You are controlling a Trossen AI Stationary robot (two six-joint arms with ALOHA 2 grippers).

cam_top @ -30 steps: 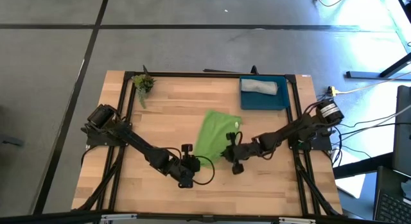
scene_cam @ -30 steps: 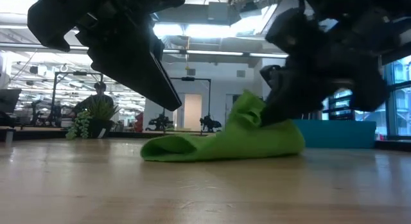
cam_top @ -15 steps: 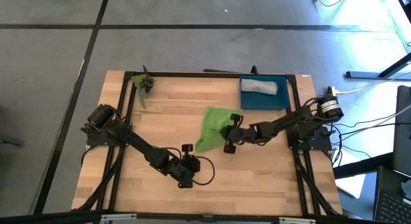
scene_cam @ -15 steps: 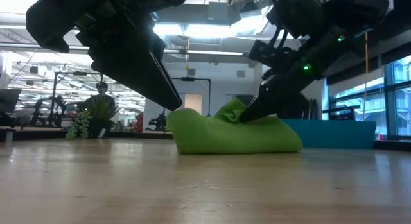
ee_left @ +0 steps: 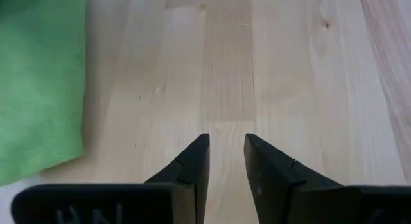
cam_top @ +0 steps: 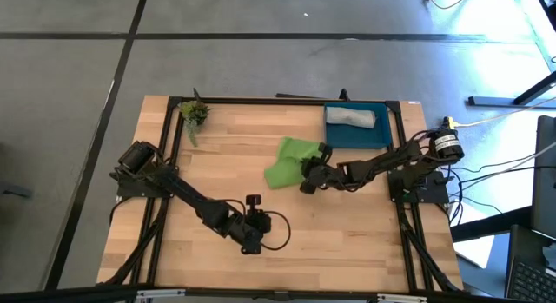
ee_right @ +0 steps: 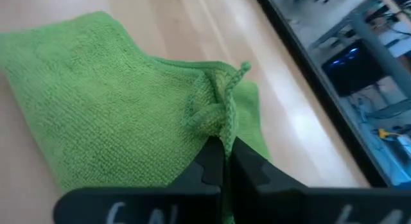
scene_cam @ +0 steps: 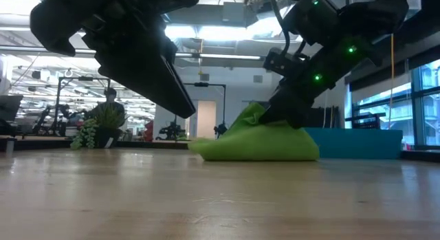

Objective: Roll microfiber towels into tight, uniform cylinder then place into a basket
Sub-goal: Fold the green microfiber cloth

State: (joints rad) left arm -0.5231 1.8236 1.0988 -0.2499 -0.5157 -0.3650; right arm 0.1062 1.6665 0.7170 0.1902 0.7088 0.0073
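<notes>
On my left, my left gripper [cam_top: 250, 242] hangs over bare wood near the front of the pale wooden table [cam_top: 365, 242], fingers only a narrow gap apart and holding nothing; it waits, near the bright lime-green microfiber towel [cam_top: 287, 161] but apart from it. At the far left corner stands a small green potted plant [cam_top: 194, 112], no part of the job.

Toward the middle lies the lime-green towel, bunched and folded over on itself, not yet a roll. My right gripper [cam_top: 307, 173] is pressed closed on a gathered edge of it; in my right wrist view the fingertips [ee_right: 221, 150] pinch a puckered fold of the cloth.

Farther right, at the far edge of the table, sits the shallow rectangular dark-blue plastic basket [cam_top: 334, 138], with the light grey microfiber towel [cam_top: 351, 117] already lying inside as a roll.

I judge the step in hand to be rolling the green towel, with the fold only begun. Next I think I must turn the pinched edge over evenly, keeping tension so the layers wrap tight and do not slump into a lump.
</notes>
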